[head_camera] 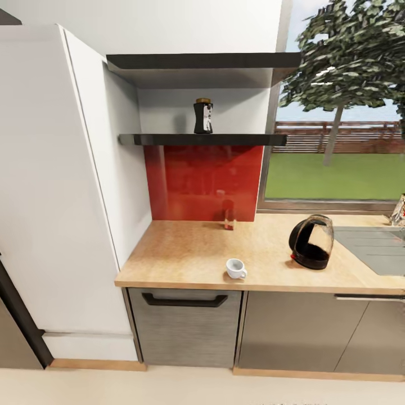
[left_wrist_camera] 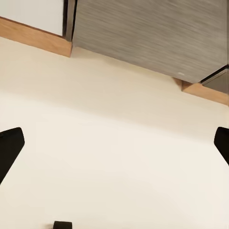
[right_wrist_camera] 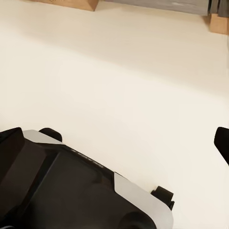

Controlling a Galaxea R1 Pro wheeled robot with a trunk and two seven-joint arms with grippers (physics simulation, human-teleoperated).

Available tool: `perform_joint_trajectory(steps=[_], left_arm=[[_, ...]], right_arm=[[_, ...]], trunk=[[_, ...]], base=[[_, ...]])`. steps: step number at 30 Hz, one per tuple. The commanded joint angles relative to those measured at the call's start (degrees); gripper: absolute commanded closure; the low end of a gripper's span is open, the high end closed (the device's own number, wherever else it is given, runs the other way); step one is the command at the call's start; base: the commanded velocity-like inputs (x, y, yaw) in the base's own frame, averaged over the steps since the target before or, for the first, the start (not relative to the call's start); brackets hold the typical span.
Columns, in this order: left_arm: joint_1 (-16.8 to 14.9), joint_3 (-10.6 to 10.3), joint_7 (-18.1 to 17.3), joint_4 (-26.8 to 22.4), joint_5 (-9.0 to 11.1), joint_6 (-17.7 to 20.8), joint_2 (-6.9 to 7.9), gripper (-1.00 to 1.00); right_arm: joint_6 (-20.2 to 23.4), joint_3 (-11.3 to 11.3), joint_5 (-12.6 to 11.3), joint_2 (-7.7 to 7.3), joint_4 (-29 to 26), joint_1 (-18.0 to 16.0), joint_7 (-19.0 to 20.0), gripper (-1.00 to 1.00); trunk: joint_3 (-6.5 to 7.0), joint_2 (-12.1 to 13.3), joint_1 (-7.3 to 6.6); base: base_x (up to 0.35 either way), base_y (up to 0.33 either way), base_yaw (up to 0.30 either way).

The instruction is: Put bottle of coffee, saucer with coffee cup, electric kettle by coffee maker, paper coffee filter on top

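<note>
Beige kitchen countertop (head_camera: 185, 253) carries the coffee cup (head_camera: 235, 268), with the electric kettle (head_camera: 311, 242) at three o'clock. Our left gripper (left_wrist_camera: 114, 143) and right gripper (right_wrist_camera: 114, 138) hang spread and empty. If we reached for the bottle of coffee (head_camera: 203, 116), we would risk tipping it.

Head camera sits back and high, facing the kitchen countertop (head_camera: 185, 253) and wall shelf (head_camera: 202, 139) square on, taking in the window (head_camera: 337, 112) too. Both wrist cameras point steeply down at the pale floor (left_wrist_camera: 114, 157), close to it. Left wrist catches the grey cabinet front (left_wrist_camera: 152, 38) and wooden plinth (left_wrist_camera: 33, 36), the same cabinet base the head view shows low down.
</note>
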Motion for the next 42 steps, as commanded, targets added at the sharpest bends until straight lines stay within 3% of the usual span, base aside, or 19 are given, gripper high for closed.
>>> perform_joint_trajectory(steps=[1,29,33,34,36,37,41,42], left_arm=[[0.0,0.12,-0.29,-0.04,0.04,-0.07,-0.02,-1.0],[0.02,-0.21,-0.25,-0.5,0.02,-0.1,-0.1,-1.0],[0.02,-0.59,-0.51,-13.01,0.13,2.36,-0.16,-1.0],[0.02,-1.12,-0.63,-17.82,0.13,5.29,-0.17,-1.0],[0.02,-2.29,-1.06,-22.7,0.13,9.6,-0.18,-1.0],[0.02,-4.02,-1.73,-27.42,0.13,14.42,-0.18,-1.0],[0.01,-8.55,-2.69,-35.44,0.17,22.64,-0.27,-1.0],[0.02,-11.97,-3.02,-39.77,0.23,26.79,-0.72,-1.0]], right_arm=[[-0.22,0.32,-0.31,-0.06,0.06,-0.05,0.03,-1.0],[-0.13,0.29,-0.39,-1.01,0.08,-0.05,0.12,-1.0],[-0.19,0.23,-0.38,-1.34,0.07,-0.05,0.04,-1.0],[-0.2,0.23,-0.36,-1.35,0.07,-0.05,0.02,-1.0],[-0.21,0.23,-0.34,-1.36,0.07,-0.05,-0.01,-1.0],[-0.21,0.25,-0.33,-1.37,0.07,-0.05,-0.01,-1.0],[-0.22,0.25,-0.32,-1.37,0.07,-0.05,-0.04,-1.0],[-0.22,0.25,-0.32,-1.38,0.07,-0.05,-0.05,-1.0]], trunk=[[-0.08,-0.06,0.01],[-0.08,-0.06,0.01],[-0.08,-0.06,0.01],[-0.08,-0.06,0.01],[-0.08,-0.06,0.01],[-0.08,-0.06,0.01],[-0.08,-0.06,0.01],[-0.08,-0.06,0.01]], base=[[0.0,0.0,-0.171],[0.0,0.0,-0.031],[0.0,0.0,0.0],[0.0,0.0,0.0],[0.0,0.0,0.0],[0.0,0.0,0.0],[0.0,0.0,0.0],[0.0,0.0,0.0]])
